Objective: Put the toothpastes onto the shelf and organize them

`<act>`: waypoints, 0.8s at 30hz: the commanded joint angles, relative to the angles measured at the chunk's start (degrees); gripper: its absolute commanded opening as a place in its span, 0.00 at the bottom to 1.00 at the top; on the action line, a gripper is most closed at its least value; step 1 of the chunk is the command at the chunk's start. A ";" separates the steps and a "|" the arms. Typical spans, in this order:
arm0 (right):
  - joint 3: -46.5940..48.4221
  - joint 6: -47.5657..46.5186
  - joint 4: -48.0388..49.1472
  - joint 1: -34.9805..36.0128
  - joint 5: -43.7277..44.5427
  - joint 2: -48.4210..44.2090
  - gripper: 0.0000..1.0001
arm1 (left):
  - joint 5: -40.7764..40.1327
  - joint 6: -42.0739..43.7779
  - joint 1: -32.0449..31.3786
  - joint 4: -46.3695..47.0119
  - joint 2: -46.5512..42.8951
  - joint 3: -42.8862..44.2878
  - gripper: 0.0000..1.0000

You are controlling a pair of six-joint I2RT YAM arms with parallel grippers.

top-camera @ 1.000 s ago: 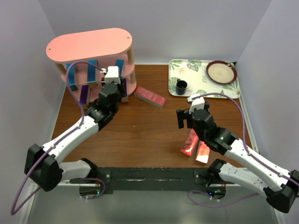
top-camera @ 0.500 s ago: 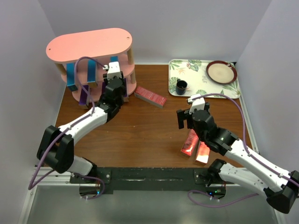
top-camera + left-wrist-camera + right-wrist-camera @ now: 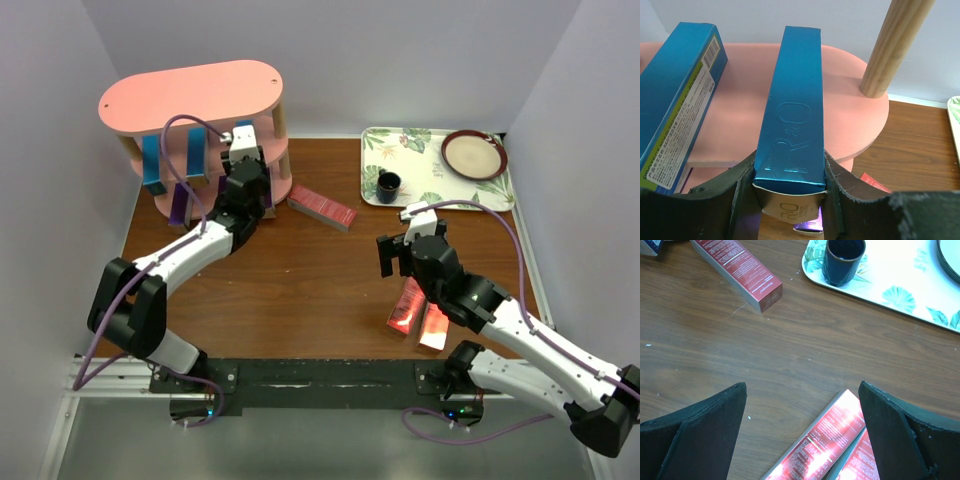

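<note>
A blue toothpaste (image 3: pixel 792 110) is gripped between the left pincer (image 3: pixel 790 170) fingers, apparently over a board of the shelf (image 3: pixel 855 115); the right pincer (image 3: pixel 802 387) is spread open.

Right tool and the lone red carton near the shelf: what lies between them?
Only bare tabletop separates the right tool from the red carton; the right wrist view shows this stretch plainly.

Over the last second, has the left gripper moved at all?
Yes. The left gripper, shut on a blue carton, has pushed deeper into the shelf, judged against the unmoved red carton beside it.
</note>
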 commanded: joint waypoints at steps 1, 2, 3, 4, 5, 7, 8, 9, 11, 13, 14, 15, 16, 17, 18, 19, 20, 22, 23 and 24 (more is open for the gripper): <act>0.17 0.24 2.20 -0.27 -0.46 0.50 0.98 | 2.59 -0.59 1.01 2.30 -0.72 2.43 0.42; 0.17 0.33 2.03 -0.19 -0.55 0.50 0.98 | 2.77 -0.68 1.01 2.13 -0.80 2.43 0.45; 0.17 0.33 2.12 -0.27 -0.64 0.41 0.98 | 2.95 -0.76 1.01 1.52 -0.98 2.43 0.47; 0.17 0.33 2.20 -0.27 -0.64 0.50 0.98 | 3.21 -0.94 1.01 1.34 -1.15 2.34 0.49; 0.25 0.24 2.12 -0.19 -0.73 0.50 0.98 | 3.12 -0.85 1.01 1.07 -1.24 2.25 0.49; 0.34 0.24 2.03 -0.27 -0.73 0.59 0.98 | 3.12 -0.85 1.10 0.81 -1.68 1.90 0.50; 0.34 0.24 2.03 -0.27 -0.82 0.68 0.98 | 3.12 -0.85 1.19 0.55 -1.86 1.81 0.51; 0.34 0.24 2.03 -0.27 -1.08 0.59 0.98 | 3.12 -0.94 1.19 0.46 -2.21 1.55 0.52; 0.34 0.24 1.94 -0.19 -1.08 0.85 0.98 | 3.38 -1.11 1.36 0.19 -2.56 1.46 0.57; 0.43 0.24 1.94 -0.19 -1.17 0.94 0.98 | 3.65 -1.12 1.62 0.02 -2.56 1.37 0.59; 0.43 0.15 1.94 -0.19 -1.26 1.03 0.98 | 3.74 -1.12 1.80 -0.07 -2.56 1.29 0.60; 0.43 0.06 2.03 -0.27 -1.34 1.03 0.98 | 3.74 -1.20 1.89 -0.33 -2.39 1.37 0.62; 0.52 0.15 1.94 -0.19 -1.34 1.03 0.98 | 3.74 -1.29 1.98 -0.51 -2.47 1.37 0.63; 0.52 0.15 1.85 -0.27 -1.34 1.03 0.98 | 3.91 -1.38 2.07 -0.86 -2.39 1.37 0.64; 0.52 0.15 1.77 -0.27 -1.26 1.12 0.98 | 4.00 -1.38 2.15 -1.04 -2.73 1.29 0.66; 0.60 0.15 1.77 -0.27 -1.43 1.12 0.98 | 4.35 -1.38 2.15 -1.13 -3.00 1.28 0.71; 0.61 0.15 1.77 -0.27 -1.52 1.12 0.98 | 4.61 -1.38 2.07 -1.65 -3.26 1.28 0.74; 0.61 0.06 1.68 -0.27 -1.78 1.12 0.98 | 6.36 -1.55 2.07 -2.53 -4.67 1.37 0.82; 0.69 -0.02 1.76 -0.27 -2.31 1.12 0.98 | 7.33 -1.64 2.07 -4.27 -5.19 1.55 0.86; 0.78 -0.02 1.77 -0.19 -2.66 1.38 0.98 | 8.12 -1.99 2.07 -5.60 -6.16 2.24 0.90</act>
